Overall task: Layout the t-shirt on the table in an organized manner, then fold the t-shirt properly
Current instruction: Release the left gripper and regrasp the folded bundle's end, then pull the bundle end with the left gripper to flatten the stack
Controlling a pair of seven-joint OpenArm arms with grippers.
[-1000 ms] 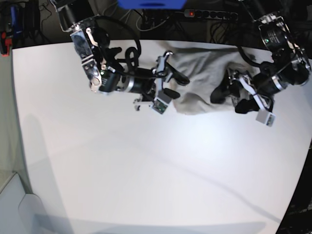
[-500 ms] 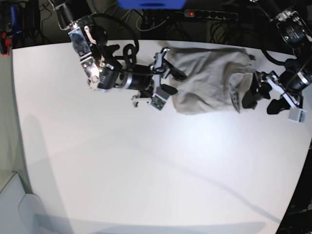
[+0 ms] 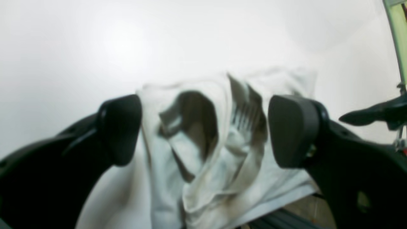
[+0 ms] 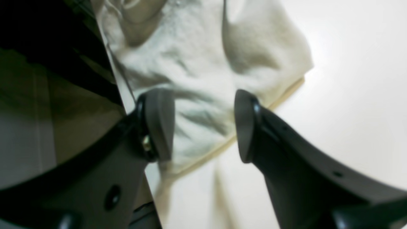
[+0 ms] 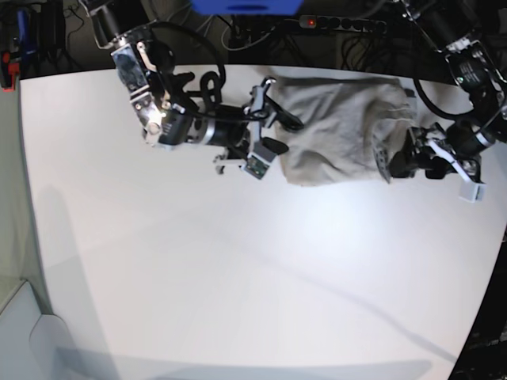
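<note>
The t-shirt [image 5: 337, 131] lies bunched and wrinkled at the far edge of the table [image 5: 238, 277], and part of its cloth seems to hang a little over that edge. A second ago it was a lump of about the same size, with the left gripper over part of it. Now it is about as wide as before, but the left arm has moved away from the shirt's middle toward its outer end, and then came back a little closer to it.

The left gripper [image 3: 203, 130] hangs at that end of the shirt with its jaws spread wide. A crumpled fold of cloth sits between them, but the pads [image 3: 294, 130] do not press on it, so this gripper has nothing in its hold. The right gripper [image 4: 205, 124] is at the opposite end of the shirt, above the hem. Its jaws are also apart, with cloth below the gap, and it does not pinch anything.

I judge that the layout step is only at its beginning. The shirt is hardly more stretched than before, and it is not flat, and the sleeves cannot be told apart. Both grippers probably must take a new hold on the two ends.
</note>
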